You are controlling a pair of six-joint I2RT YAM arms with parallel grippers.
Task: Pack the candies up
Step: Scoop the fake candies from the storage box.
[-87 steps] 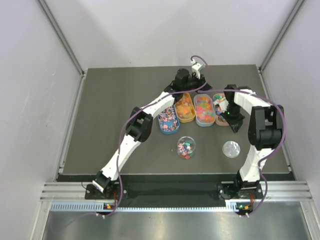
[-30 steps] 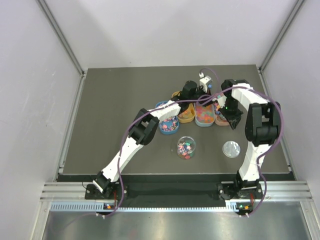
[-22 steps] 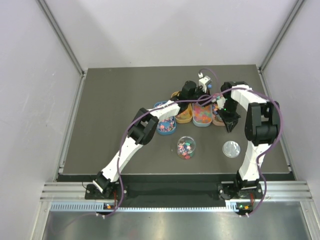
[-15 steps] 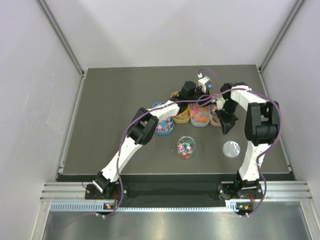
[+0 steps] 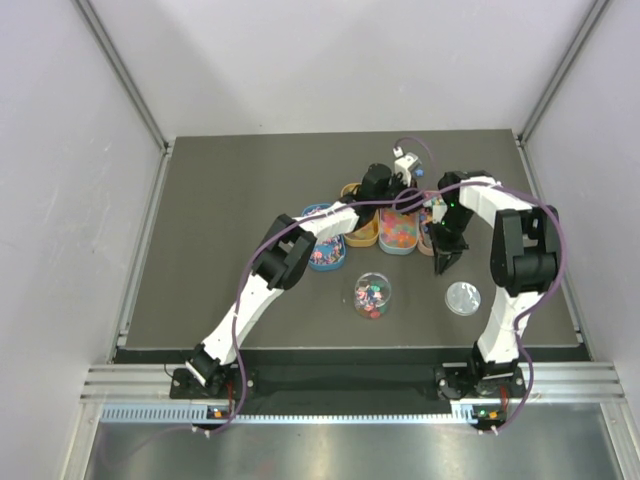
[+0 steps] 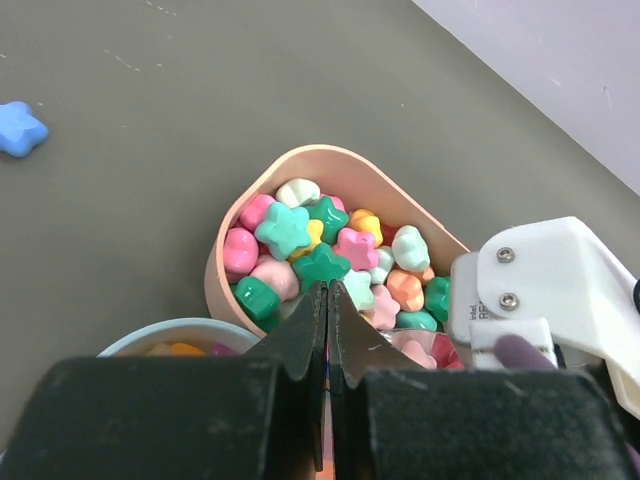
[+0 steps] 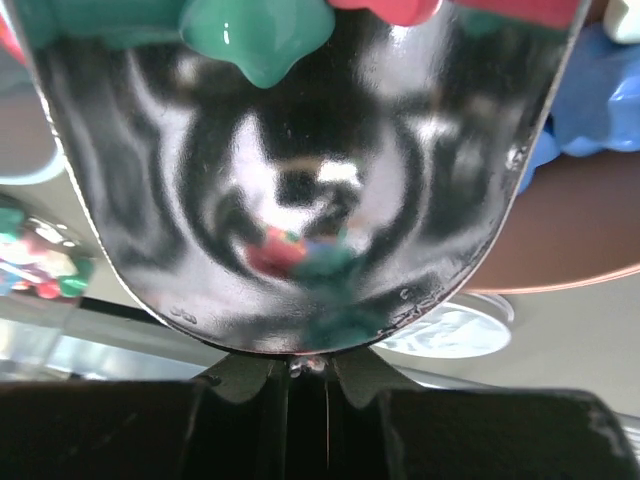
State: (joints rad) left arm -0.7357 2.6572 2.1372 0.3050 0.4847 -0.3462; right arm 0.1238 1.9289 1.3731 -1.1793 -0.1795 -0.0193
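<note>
Swinging toward the arm bases from behind the light-blue tray over the last few seconds, the left gripper [image 6: 327,315] now hangs over the pink tray [image 6: 222,262], its fingers pressed together on nothing. Nearer the arm bases, the clear tub [image 5: 373,293] stands open-topped with a small heap of sweets inside. The candies [image 6: 320,262] to be moved lie piled in the pink tray: stars and lumps in green, pink and orange. On the right, the right gripper [image 7: 303,368], clamped on the handle of the metal scoop [image 7: 300,180], has slid leftward and nosed the scoop in at that tray. A green piece and a red one show at its far edge. I judge this to be a scoopful being taken, bound for the tub. Farthest right, the lid [image 5: 462,296] lies apart on the surface [image 5: 220,250].
</note>
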